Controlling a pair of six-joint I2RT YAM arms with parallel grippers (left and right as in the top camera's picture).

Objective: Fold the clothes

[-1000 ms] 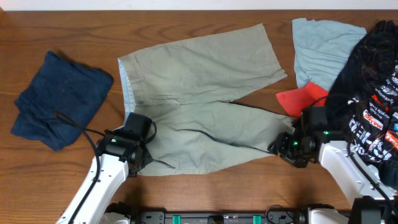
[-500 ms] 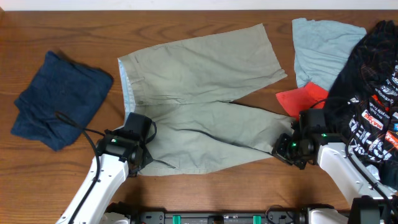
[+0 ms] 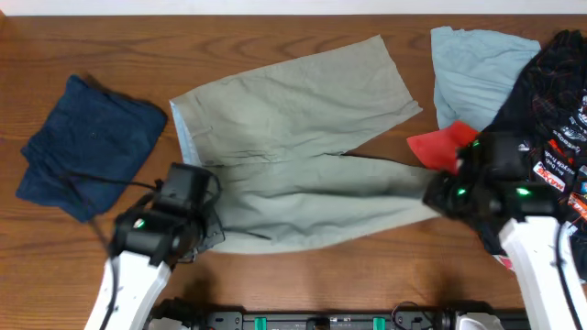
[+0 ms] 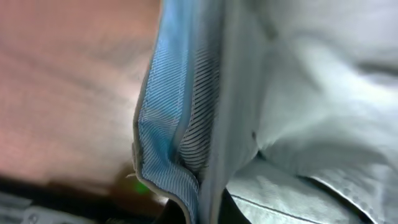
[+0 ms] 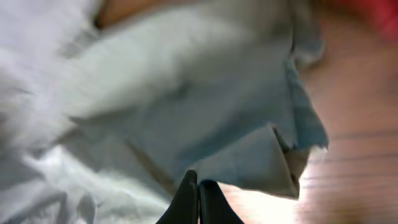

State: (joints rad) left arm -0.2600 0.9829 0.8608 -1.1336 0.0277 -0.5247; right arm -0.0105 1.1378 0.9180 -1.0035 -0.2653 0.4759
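— Well, far left first: a crumpled navy-blue cotton garment on the brown wooden table, well apart from the work.
— Then the left gripper?
— Pinched tight on the waistband corner of the large khaki-beige cotton shorts. In the wrist view, clamped over a fold showing pale blue striped lining.
— And the shorts themselves?
— Spread mid-table, waistband to the left, legs to the right. Near edge apparently raised a little between the two arms.
— Right gripper?
— Closed on the near leg's hem, fingers pressed together through the cloth.
— Handling?
— Probably light and limp, sagging wherever unsupported. Neither fragile nor slippery. Best taken at hem, seams and waistband, for the bite of doubled cloth. Worth keeping both held corners level, against drooping and creasing in the middle.
— Further right?
— A light-blue cotton piece, a small red piece just beside the right arm, and a black printed garment heaped at the table's edge. All unfolded as yet.
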